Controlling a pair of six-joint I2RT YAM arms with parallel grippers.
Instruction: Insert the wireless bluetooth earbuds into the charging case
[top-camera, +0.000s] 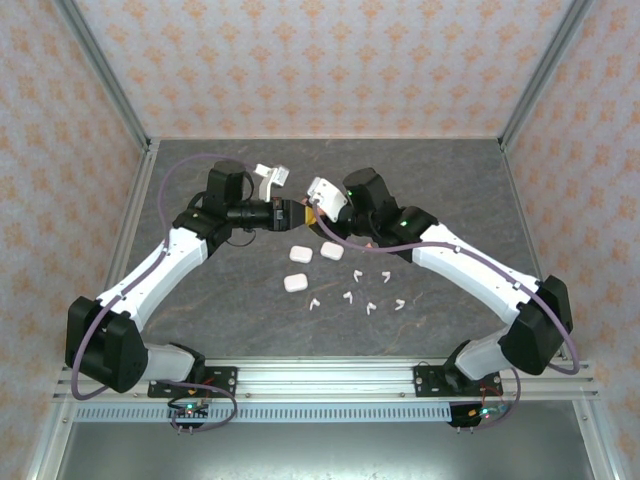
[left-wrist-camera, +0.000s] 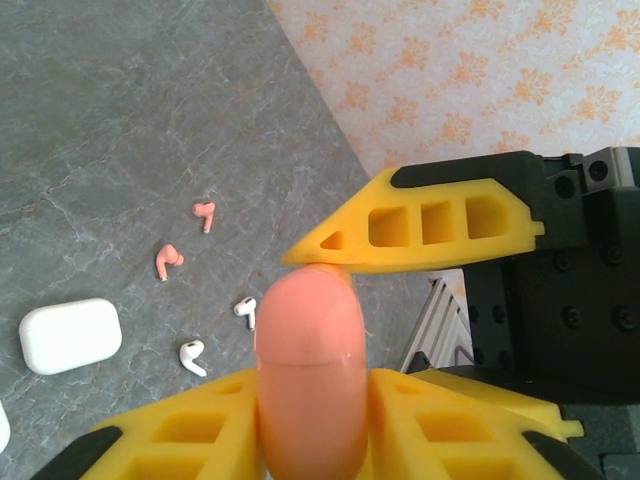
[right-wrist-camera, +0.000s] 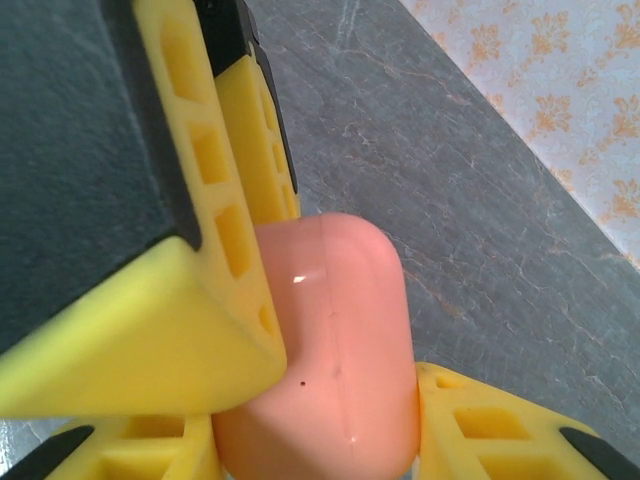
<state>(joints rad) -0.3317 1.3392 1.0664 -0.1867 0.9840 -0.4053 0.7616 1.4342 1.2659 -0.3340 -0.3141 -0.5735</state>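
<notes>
A salmon-pink charging case (left-wrist-camera: 308, 370) (right-wrist-camera: 340, 350), lid closed, is held above the table between both arms. My left gripper (top-camera: 290, 210) (left-wrist-camera: 310, 385) is shut on it, and my right gripper (top-camera: 313, 212) (right-wrist-camera: 315, 400) is shut on it from the other side. The right gripper's finger (left-wrist-camera: 420, 225) touches the top of the case. Two pink earbuds (left-wrist-camera: 204, 212) (left-wrist-camera: 167, 260) and white earbuds (left-wrist-camera: 245, 310) (left-wrist-camera: 192, 355) lie loose on the table. Several white earbuds (top-camera: 348, 296) are scattered in front of the arms.
Three white closed cases (top-camera: 301, 254) (top-camera: 332, 251) (top-camera: 296, 283) lie on the grey table below the grippers, and one white case (left-wrist-camera: 70, 335) is in the left wrist view. Patterned walls and metal frame posts (top-camera: 520, 110) enclose the table.
</notes>
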